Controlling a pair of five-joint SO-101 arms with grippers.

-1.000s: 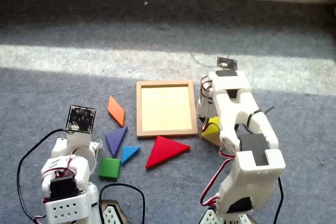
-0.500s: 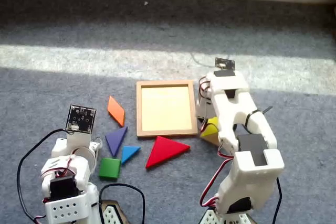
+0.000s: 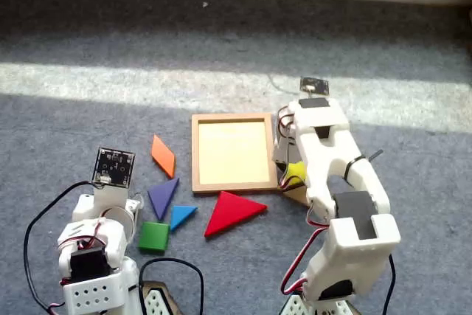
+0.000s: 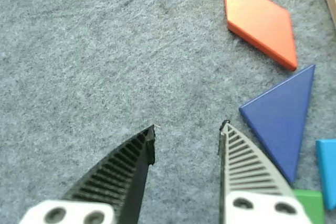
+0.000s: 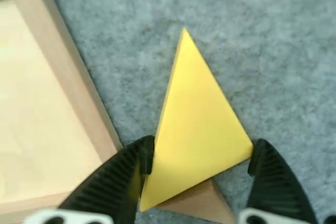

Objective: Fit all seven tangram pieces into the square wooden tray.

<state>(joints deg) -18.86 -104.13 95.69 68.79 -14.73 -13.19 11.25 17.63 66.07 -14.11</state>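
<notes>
Tray [image 3: 196, 154] on sunlit grey carpet [image 3: 110, 108]

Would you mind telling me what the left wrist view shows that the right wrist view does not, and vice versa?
Left wrist view: the left gripper, open above the carpet, with the orange parallelogram, dark blue triangle, light blue piece and green square. Right wrist view: the right gripper closed on the yellow triangle, over a brown piece. Both: the grey carpet and an edge of the wooden tray.
</notes>
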